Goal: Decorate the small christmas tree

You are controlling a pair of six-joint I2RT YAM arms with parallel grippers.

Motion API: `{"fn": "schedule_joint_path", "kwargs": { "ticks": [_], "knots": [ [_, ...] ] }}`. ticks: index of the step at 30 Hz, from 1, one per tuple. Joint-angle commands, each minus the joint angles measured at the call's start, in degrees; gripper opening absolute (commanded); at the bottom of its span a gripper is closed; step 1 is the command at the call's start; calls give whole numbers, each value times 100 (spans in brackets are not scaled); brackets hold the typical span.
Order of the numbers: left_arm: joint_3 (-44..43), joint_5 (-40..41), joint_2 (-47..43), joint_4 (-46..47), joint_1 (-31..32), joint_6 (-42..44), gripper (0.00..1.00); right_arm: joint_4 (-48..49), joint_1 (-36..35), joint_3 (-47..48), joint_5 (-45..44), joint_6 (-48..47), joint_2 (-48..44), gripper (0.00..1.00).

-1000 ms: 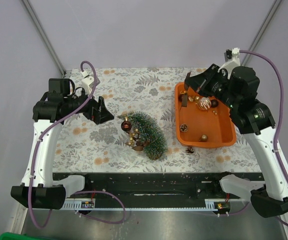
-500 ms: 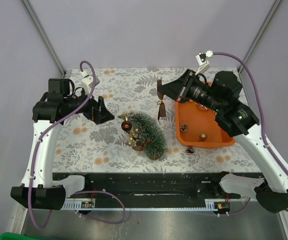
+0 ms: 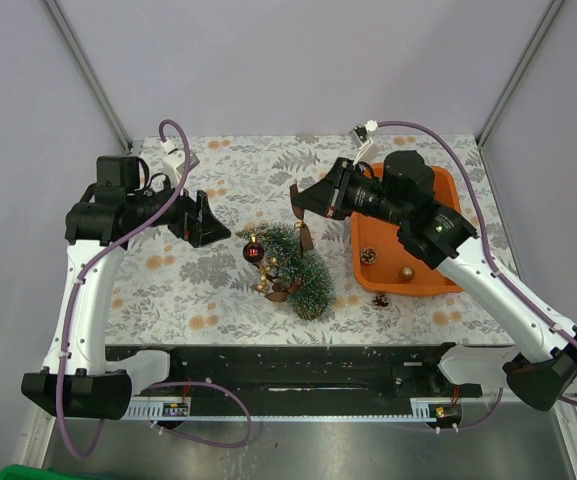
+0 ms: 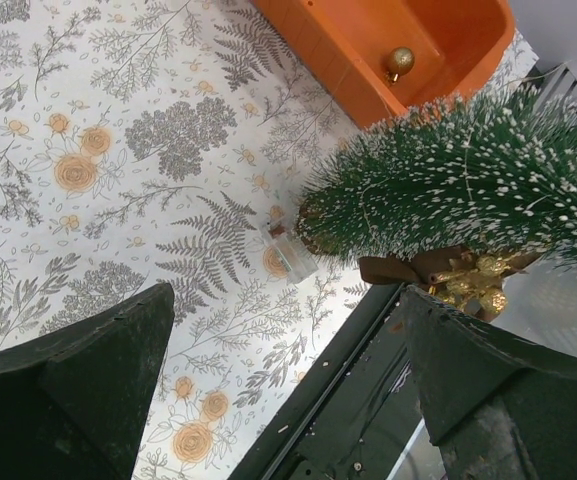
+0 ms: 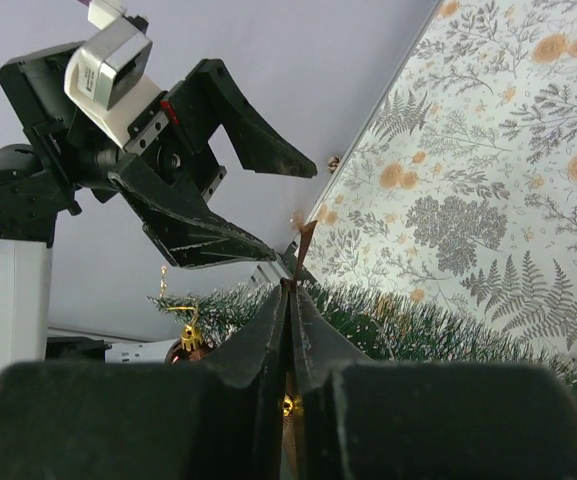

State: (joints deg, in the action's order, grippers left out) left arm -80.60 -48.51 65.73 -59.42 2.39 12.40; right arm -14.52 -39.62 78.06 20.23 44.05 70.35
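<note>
Top external view: the small christmas tree (image 3: 306, 272) stands upright on the desk (image 3: 228, 170), right hand (image 3: 297, 203) clamped on a brown bow (image 3: 305, 238) above it, left hand (image 3: 206, 221) apart. Released there, the bow may slide off the needles.

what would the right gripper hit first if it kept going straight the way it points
Probably the frosted dark green bristly cone-shaped tree, its needles just past the tips of the right gripper, which pinches a brown ribbon ornament. The open left gripper lies farther along; depth is unclear.
</note>
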Motion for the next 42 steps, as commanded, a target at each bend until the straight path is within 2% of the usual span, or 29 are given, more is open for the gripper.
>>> {"fn": "schedule_joint_path", "kwargs": {
  "ticks": [1,12,19,22,30,37,42],
  "knots": [
    [-26,-282,44,483,7,-264,99,363,-64,-71,183,59,-65,9],
    [-237,-220,133,580,244,-414,99,108,-81,-362,60,42,-92,21],
    [-255,-132,36,598,314,-449,99,-59,-73,-406,-36,-116,-56,41],
    [-255,-132,18,607,314,-449,99,-182,-81,-397,-124,-221,-74,47],
    [-281,-159,45,598,323,-467,99,-613,-81,-98,-335,-573,23,51],
    [-281,-176,62,589,323,-493,99,-490,-81,16,-239,-521,207,50],
    [-281,-167,62,598,332,-476,99,-630,-81,226,-466,-678,172,52]
  ]
}}
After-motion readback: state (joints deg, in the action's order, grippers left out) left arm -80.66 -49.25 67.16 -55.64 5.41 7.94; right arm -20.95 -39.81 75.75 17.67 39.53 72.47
